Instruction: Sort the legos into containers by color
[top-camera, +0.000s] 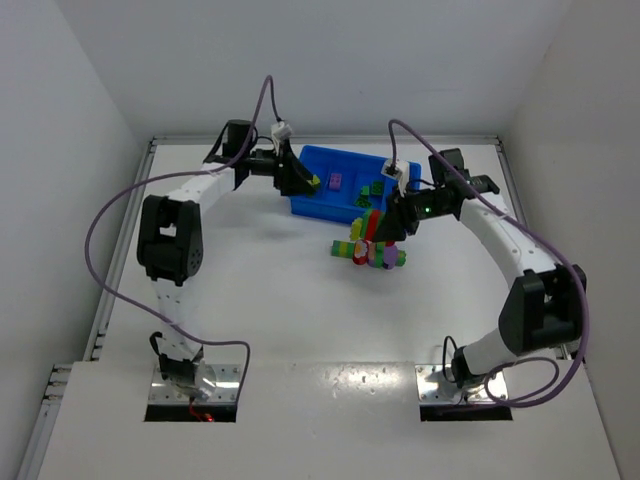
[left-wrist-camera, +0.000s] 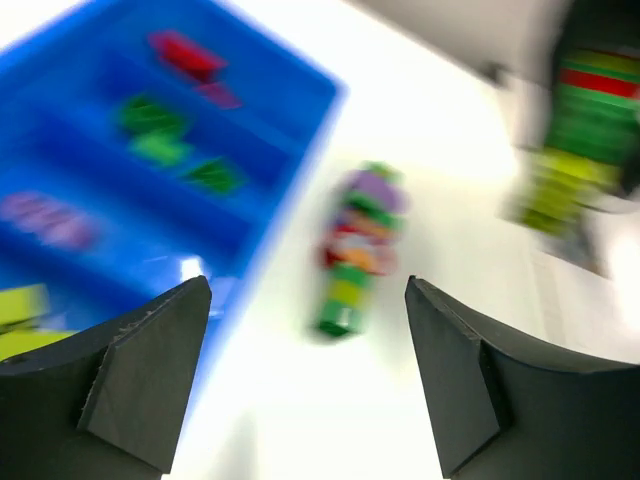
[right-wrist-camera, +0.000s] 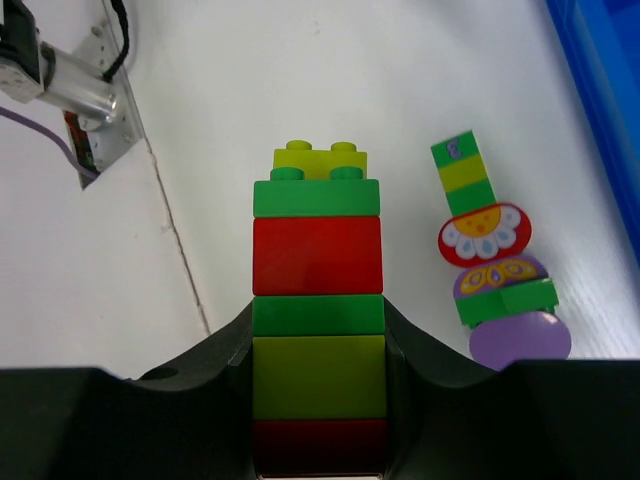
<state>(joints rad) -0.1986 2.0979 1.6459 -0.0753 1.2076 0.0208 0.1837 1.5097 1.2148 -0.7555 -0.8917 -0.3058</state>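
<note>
The blue tray lies at the back centre. In the left wrist view its compartments hold red, green, purple and yellow legos. My left gripper is open and empty, above the tray's left end. My right gripper is shut on a striped stick of green, red and yellow bricks, held above the table in front of the tray's right end. Another multicoloured stick lies on the table in front of the tray.
White walls close in the table on the left, back and right. A table seam and a metal bracket with cables show in the right wrist view. The tray's edge is to the right of the held stick.
</note>
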